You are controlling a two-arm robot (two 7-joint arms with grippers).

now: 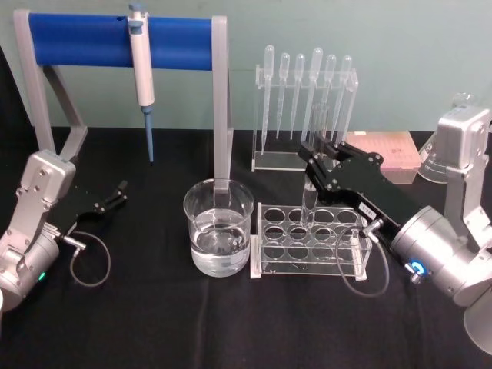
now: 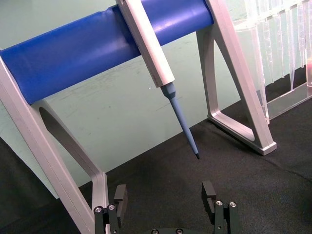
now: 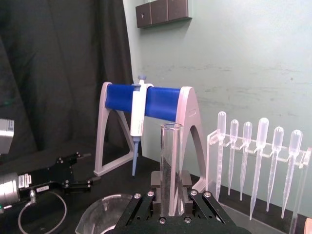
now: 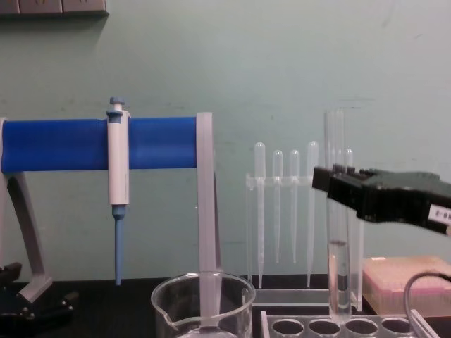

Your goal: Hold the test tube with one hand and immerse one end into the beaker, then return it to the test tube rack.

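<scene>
**Tube upright at the rack, beaker alongside**

In the head view we see the right gripper (image 1: 312,163) reaching in from the right. Its jaws are clamped on the test tube (image 1: 308,204), which stands upright with its lower end at the rear holes of the test tube rack (image 1: 307,265). The beaker (image 1: 219,231), part-filled with clear liquid, sits just left of the rack on the black surface (image 1: 154,323). The left gripper (image 1: 119,191) rests well apart on the left, below the pipettor (image 1: 141,69) hanging on its blue stand (image 1: 84,38).

In the left wrist view we find the left gripper's jaws spread wide with nothing between them.

In the right wrist view the tube rises straight from between the right gripper's jaws, which press on it from both sides, open rim uppermost. The beaker's rim shows beside them.

In the chest view the tube is vertical, gripped about halfway up, with clear liquid in its lower part. Its rounded bottom is right at the rack's top holes; we cannot tell whether it has entered one. The beaker stands to its left, apart from the tube.
</scene>
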